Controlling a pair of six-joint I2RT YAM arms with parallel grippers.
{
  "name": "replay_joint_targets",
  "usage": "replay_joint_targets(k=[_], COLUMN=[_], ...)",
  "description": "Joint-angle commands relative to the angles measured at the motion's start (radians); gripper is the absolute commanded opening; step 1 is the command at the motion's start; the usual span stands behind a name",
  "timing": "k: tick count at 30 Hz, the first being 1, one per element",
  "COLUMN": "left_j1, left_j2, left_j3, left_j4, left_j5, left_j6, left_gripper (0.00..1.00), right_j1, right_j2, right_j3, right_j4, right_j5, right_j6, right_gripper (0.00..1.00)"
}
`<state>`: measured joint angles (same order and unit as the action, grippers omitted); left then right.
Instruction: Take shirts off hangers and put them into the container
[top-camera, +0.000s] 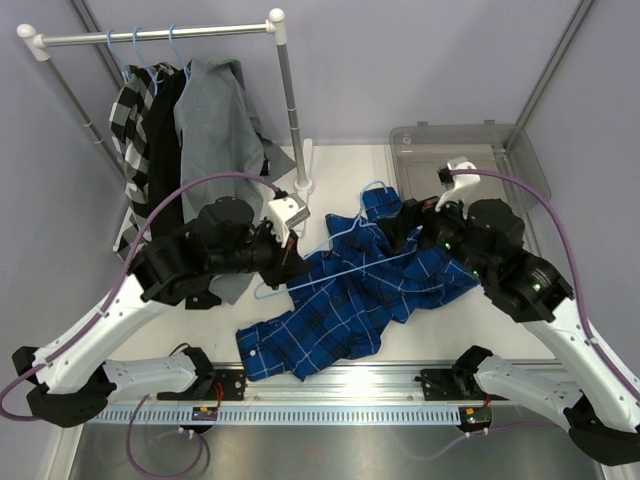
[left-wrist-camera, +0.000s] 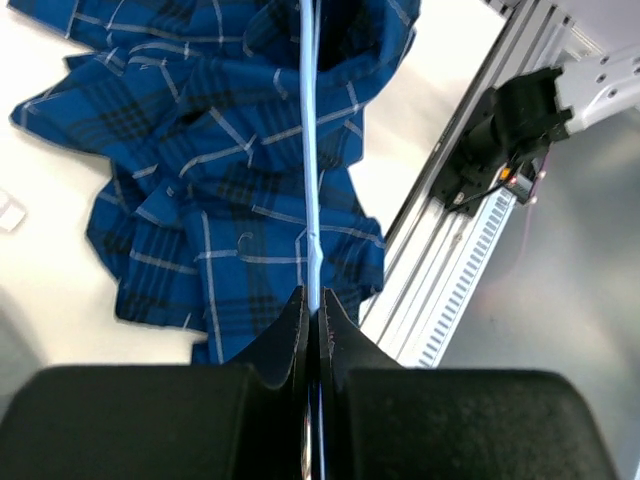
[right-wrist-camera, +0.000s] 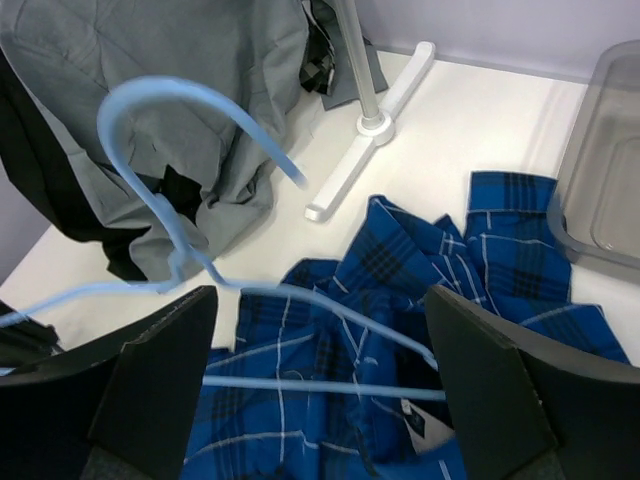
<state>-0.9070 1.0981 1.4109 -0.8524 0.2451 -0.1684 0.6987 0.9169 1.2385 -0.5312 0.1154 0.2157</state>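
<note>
A blue plaid shirt (top-camera: 340, 300) lies crumpled on the table with a light-blue hanger (top-camera: 330, 240) held in the air above it. My left gripper (top-camera: 293, 268) is shut on the hanger's left end; in the left wrist view the wire (left-wrist-camera: 312, 180) runs straight out of the closed jaws (left-wrist-camera: 315, 300) over the plaid shirt (left-wrist-camera: 220, 180). My right gripper (top-camera: 407, 226) is open above the shirt's right part, and the hanger's bar (right-wrist-camera: 330, 386) and sloping arm pass between its spread fingers (right-wrist-camera: 150, 385). The clear container (top-camera: 455, 150) stands at the back right.
A silver rail (top-camera: 160, 35) at the back left carries a check shirt (top-camera: 128, 125), a black shirt (top-camera: 160, 150) and a grey shirt (top-camera: 212, 120) on blue hangers (top-camera: 140, 55). Its white foot (right-wrist-camera: 365, 150) rests on the table beside the plaid shirt.
</note>
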Motion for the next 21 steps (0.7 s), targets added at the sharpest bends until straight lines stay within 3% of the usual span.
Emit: replay_joint_targets(k=[1, 8, 15, 21], left_j1=[-0.001, -0.001, -0.001, -0.001], left_j2=[-0.096, -0.279, -0.331, -0.271], left_j3=[-0.059, -0.178, -0.032, 0.106], left_j4=[-0.037, -0.079, -0.097, -0.128], left_j5=[-0.050, -0.160, -0.606, -0.949], left_j6=[0.036, -0.003, -0.045, -0.013], left_gripper=[0.00, 0.00, 0.00, 0.00], right_j1=[0.005, 0.004, 0.004, 0.005], right_j2=[-0.081, -0.161, -0.150, -0.145], right_j3=[-0.017, -0.030, -0.030, -0.037], right_j4=[-0.068, -0.124, -0.119, -0.108], right_j5=[0.050, 0.078, 0.090, 0.109], right_j6=[0.028, 0.027, 0.033, 0.036], right_gripper=[0.98, 1.00, 0.99, 0.99])
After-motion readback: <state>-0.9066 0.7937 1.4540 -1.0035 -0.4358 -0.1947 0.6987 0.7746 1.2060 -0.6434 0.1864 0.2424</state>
